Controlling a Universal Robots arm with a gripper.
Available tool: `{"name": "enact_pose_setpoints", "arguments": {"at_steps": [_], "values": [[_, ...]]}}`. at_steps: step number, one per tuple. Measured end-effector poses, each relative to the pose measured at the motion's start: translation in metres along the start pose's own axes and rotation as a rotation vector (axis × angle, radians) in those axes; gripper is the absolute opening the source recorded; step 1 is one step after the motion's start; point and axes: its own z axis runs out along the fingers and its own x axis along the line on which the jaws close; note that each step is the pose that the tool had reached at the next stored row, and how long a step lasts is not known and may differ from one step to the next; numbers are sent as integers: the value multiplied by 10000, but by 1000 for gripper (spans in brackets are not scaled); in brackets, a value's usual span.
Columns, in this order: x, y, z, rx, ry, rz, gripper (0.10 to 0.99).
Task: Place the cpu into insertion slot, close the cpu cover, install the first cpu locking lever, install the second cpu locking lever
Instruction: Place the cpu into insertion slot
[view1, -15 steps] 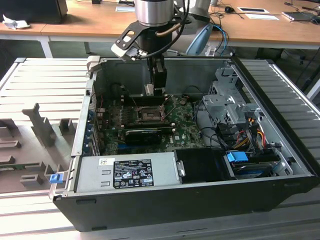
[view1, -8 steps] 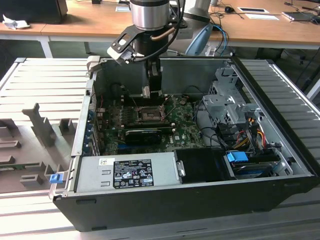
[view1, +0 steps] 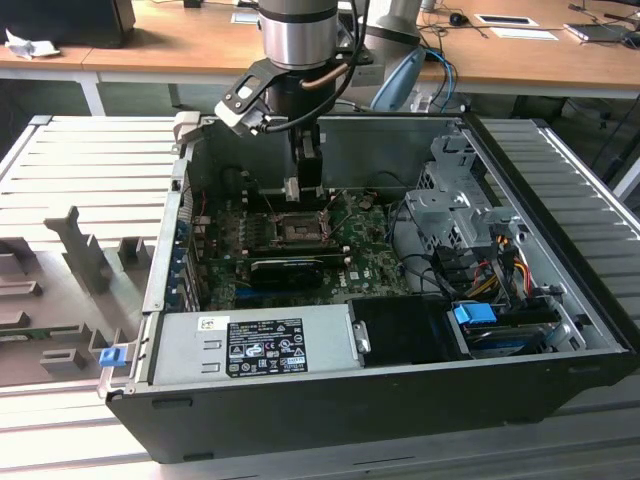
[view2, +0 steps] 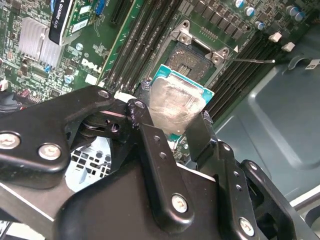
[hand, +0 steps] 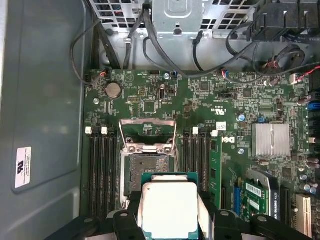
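Second wrist view shows the end effector (view2: 171, 115) clamped on the cpu (view2: 177, 97).

A grey ribbed metal table (view1: 90, 150) carries the open black computer case (view1: 380, 405), which lies on its side with ribbed surface showing on both sides of it. At the exterior view's left, grey fixture blocks (view1: 85, 255) stand on the table, and a small blue piece (view1: 110, 355) sits just beside the case's corner
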Motion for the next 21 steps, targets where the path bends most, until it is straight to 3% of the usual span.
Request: {"name": "enact_pose_setpoints", "arguments": {"at_steps": [21], "values": [[-1,-11,138,-2,-1,0,529]]}}
